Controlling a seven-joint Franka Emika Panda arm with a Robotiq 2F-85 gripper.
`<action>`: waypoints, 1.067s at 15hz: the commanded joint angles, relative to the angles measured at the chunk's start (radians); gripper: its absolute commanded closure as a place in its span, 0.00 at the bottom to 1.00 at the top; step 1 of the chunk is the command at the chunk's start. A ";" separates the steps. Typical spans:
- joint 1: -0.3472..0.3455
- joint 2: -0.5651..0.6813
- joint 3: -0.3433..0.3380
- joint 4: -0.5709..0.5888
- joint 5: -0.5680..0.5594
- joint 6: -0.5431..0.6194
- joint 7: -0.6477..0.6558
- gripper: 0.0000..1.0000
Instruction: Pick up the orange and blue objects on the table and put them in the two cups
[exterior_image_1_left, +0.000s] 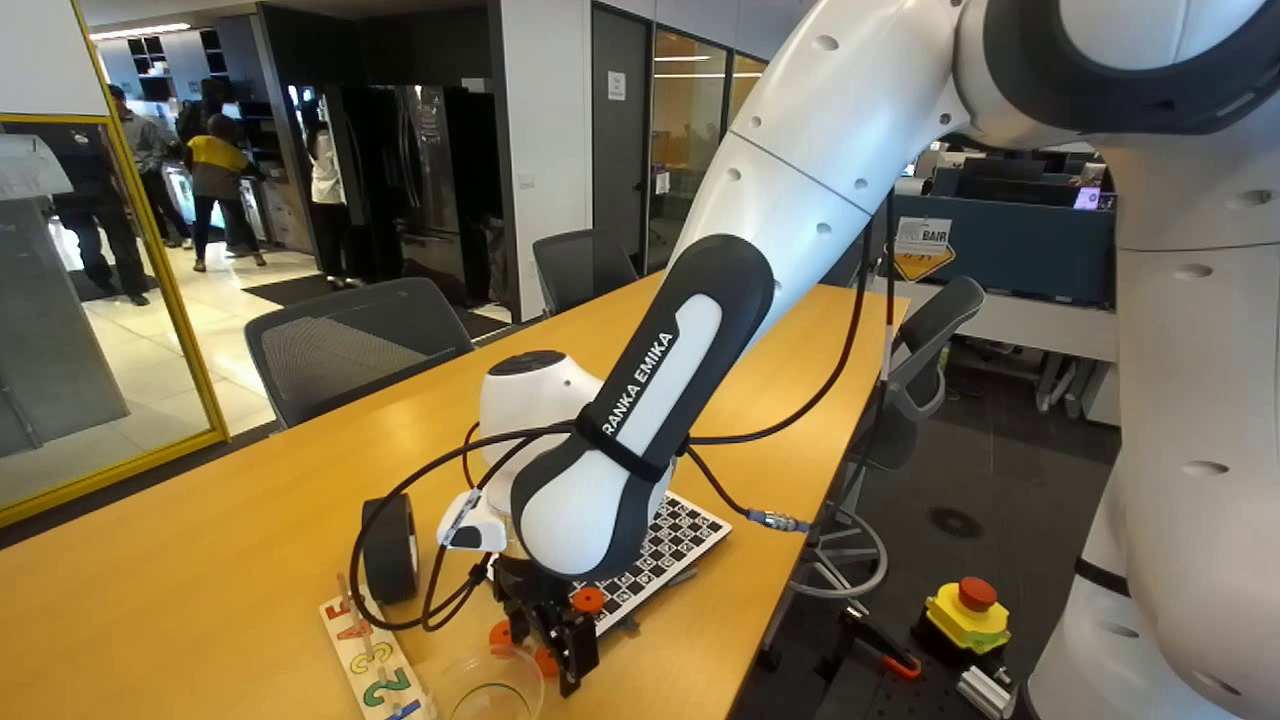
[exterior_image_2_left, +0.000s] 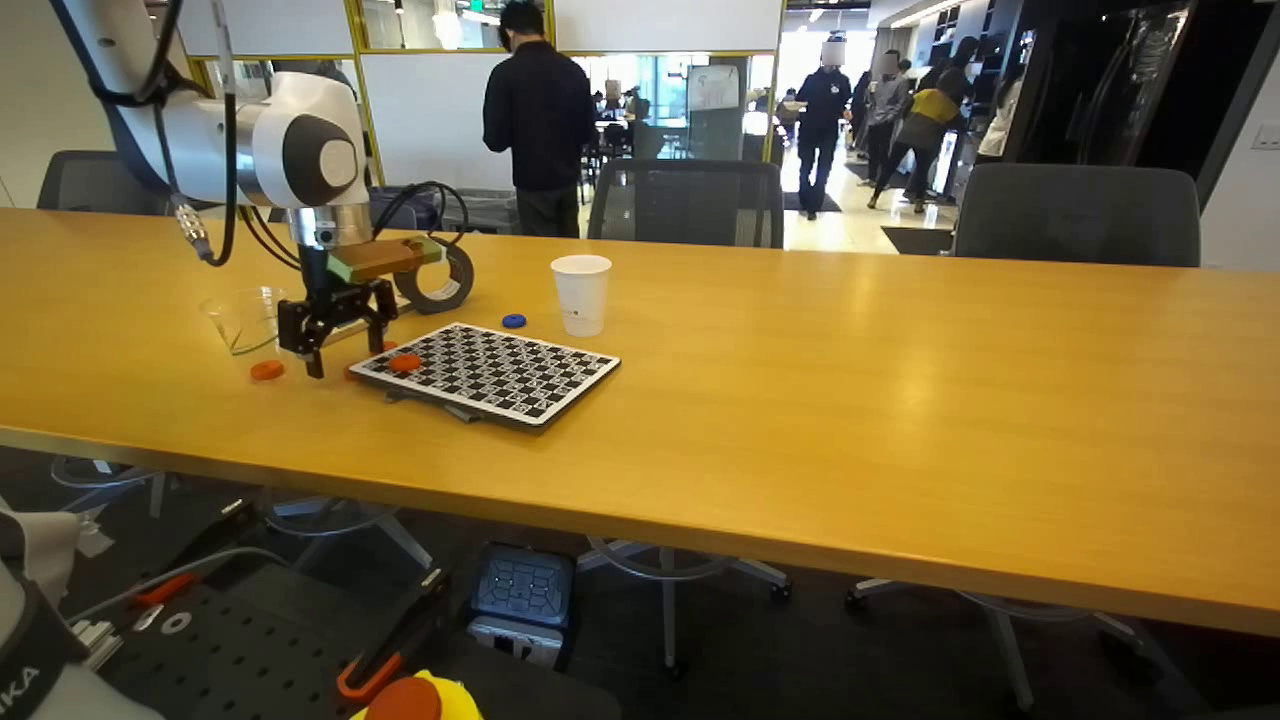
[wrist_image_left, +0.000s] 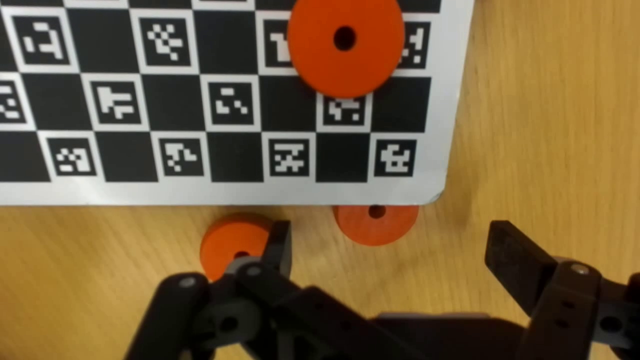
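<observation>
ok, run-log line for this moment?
gripper: open, nothing held | orange disc: on checkered board | other orange discs: on table | blue disc: on table near white cup | clear cup: upright on table

In an exterior view the line of sight falls from close by, past the arm (exterior_image_1_left: 800, 180) and along the surface (exterior_image_1_left: 250, 545); in an exterior view set farther back, it crosses the surface toward the chairs (exterior_image_2_left: 686, 205). Both share the arm, board (exterior_image_2_left: 490, 372) and clear cup (exterior_image_2_left: 243, 322). The wrist view looks almost straight down from very near, past the fingers (wrist_image_left: 517, 265) to the board's corner.
</observation>
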 joint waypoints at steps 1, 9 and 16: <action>-0.005 0.011 0.002 0.004 0.004 0.009 -0.007 0.00; -0.005 0.001 -0.003 -0.021 -0.001 0.043 0.001 0.00; -0.009 0.000 -0.010 -0.044 -0.005 0.065 0.003 0.00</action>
